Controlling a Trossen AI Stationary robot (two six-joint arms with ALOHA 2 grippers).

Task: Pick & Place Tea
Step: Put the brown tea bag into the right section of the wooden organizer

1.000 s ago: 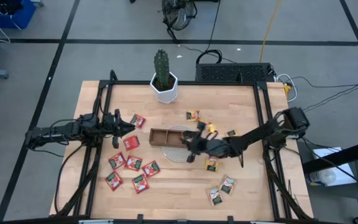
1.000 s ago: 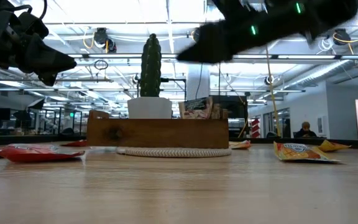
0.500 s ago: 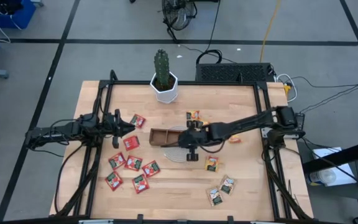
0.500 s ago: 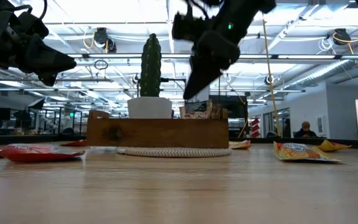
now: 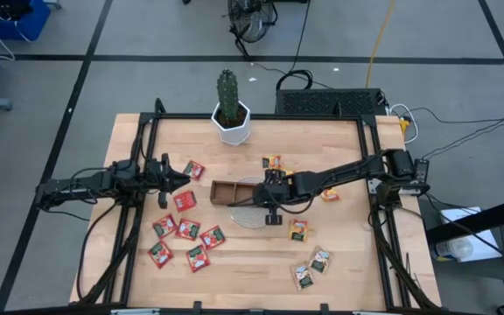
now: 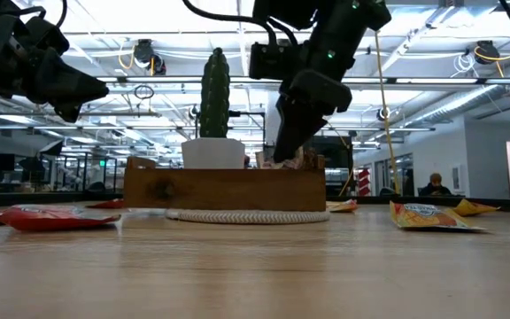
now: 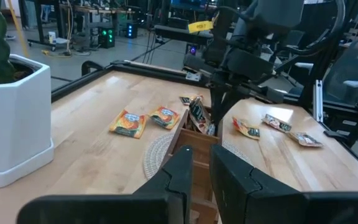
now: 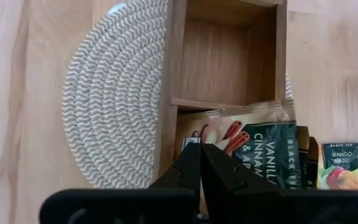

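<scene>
**A:** so the right gripper point(image 5: 268, 199) turned and dipped lower over the wooden tray point(image 5: 226, 192), fingers pinched fully together. Looks like a drop-off just happened?

**B:** probably, can't see it holding anything. Tea sachets in the tray point(image 8: 260, 146) stand upright, cinnamon-vanilla print, mango beside. Red ones point(image 5: 185, 200) lie loose near the left gripper point(image 5: 180, 178), which hovers nearly closed, empty I think.

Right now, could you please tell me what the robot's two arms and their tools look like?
Both arms are dark, slim, jointed links. The left tool tapers to two black flat-sided fingers. The right tool has matching black fingers, a boxy black camera beside it, black cable looping off the wrist, and small green lights.
</scene>
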